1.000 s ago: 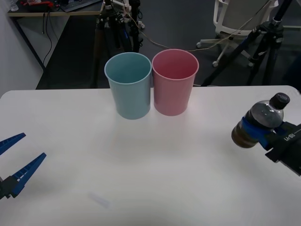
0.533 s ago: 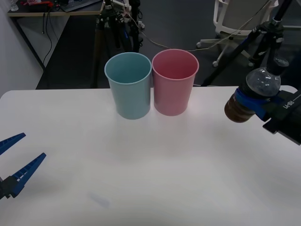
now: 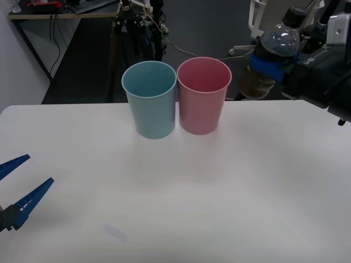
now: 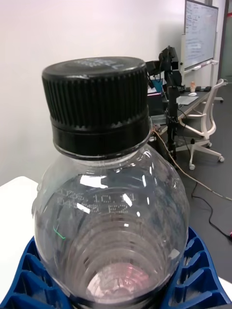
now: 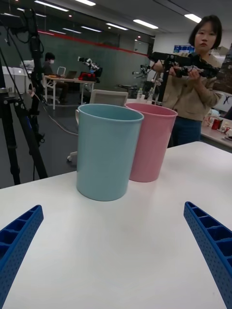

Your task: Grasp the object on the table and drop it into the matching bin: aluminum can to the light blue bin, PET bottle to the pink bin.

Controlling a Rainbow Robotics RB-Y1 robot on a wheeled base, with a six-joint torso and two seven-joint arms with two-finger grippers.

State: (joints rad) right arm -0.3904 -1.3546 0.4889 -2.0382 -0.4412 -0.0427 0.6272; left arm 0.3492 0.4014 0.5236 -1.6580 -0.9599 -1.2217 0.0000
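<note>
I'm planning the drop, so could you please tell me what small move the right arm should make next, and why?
Probably carry the bottle sideways toward the robot's left until it hangs over the pink bin. The right tool is shut on the bottle, raised above rim height but beside the bin on its right, not yet over the opening. The left tool waits open near the table's left edge.

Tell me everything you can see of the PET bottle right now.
The small clear plastic PET bottle has a ribbed black screw cap, a rounded transparent shoulder with embossed lettering, and a dark brownish lower body. It is held off the white table, tilted with the cap up and away from the robot, clamped at mid-body by the right tool and its blue ribbed fingers. It hangs to the right of the pink plastic bin, near rim height, touching nothing else.
</note>
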